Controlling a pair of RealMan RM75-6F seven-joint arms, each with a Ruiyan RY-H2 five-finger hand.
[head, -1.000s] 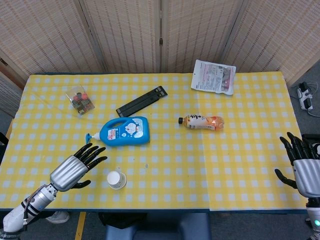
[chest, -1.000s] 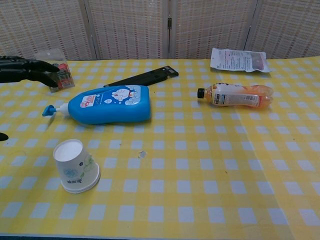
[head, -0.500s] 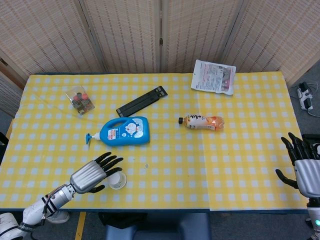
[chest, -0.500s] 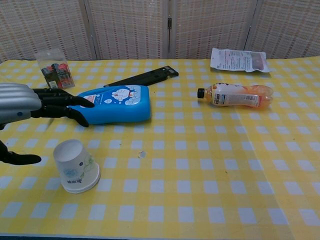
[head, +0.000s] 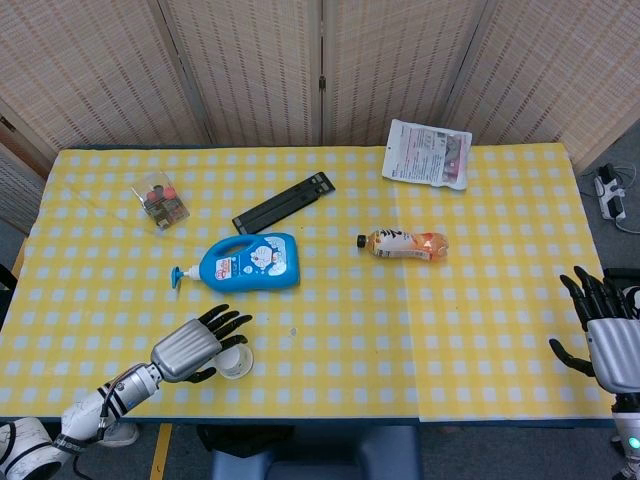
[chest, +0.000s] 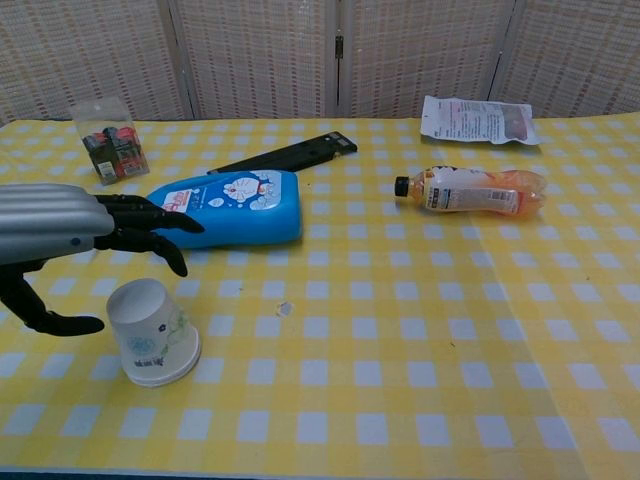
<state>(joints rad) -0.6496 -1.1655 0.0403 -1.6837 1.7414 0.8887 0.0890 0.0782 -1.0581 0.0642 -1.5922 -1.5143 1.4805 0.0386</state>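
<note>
White paper cup (chest: 150, 335) upside down, just under left robot hand (chest: 60, 235), fingers spread, holding nothing.

Left hand (head: 190, 348) over paper cup (head: 236, 364), blue detergent bottle (head: 250, 262) beyond

The paper cup (chest: 150, 335) is white with a small green and blue print on its side. It stands upside down on the yellow checked cloth, wide rim flat on the table and its narrower base turned up, leaning very slightly. It sits near the front edge of the table, towards the left side, just in front of the blue bottle's (chest: 222, 208) spout end but apart from it. In the head view the cup (head: 236, 362) shows as a white ring, partly covered by dark fingers spread just above it. From the chest view those fingers hover over and beside the cup, and no contact is plain.
</note>
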